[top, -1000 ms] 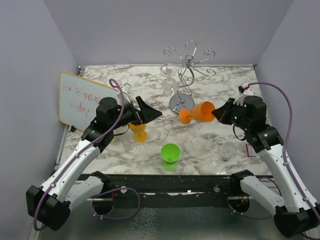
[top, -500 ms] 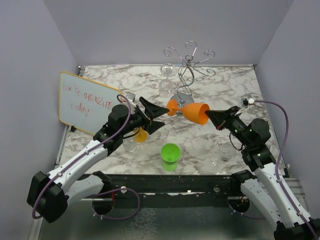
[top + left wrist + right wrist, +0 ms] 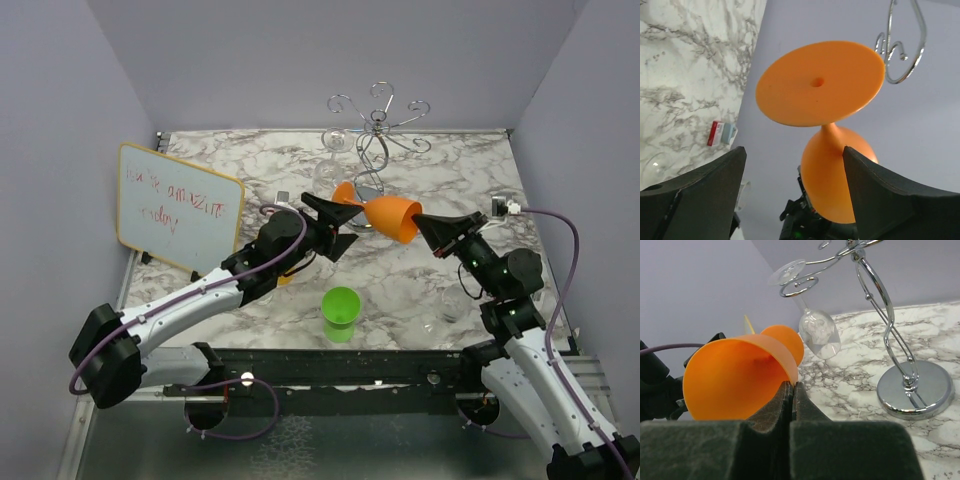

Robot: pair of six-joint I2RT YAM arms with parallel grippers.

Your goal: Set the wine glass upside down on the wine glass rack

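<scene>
Toward 12 o'clock, orange wine glass [image 3: 388, 216] has lifted nearer wine glass rack [image 3: 376, 136], right gripper [image 3: 424, 229] pinching rim; left gripper [image 3: 338, 226], jaws wide, now nears stem. Handover likely.

One wine glass rack [image 3: 915, 390] is standing here. Two orange glasses are showing: the held orange wine glass [image 3: 388, 217] and a mostly hidden orange glass [image 3: 288, 279]. One green glass [image 3: 341, 305] and one whiteboard [image 3: 178, 208] are showing too. Two clear ones are also appearing, a hanging clear glass [image 3: 819, 332] and a tabletop clear glass [image 3: 447, 308].
</scene>
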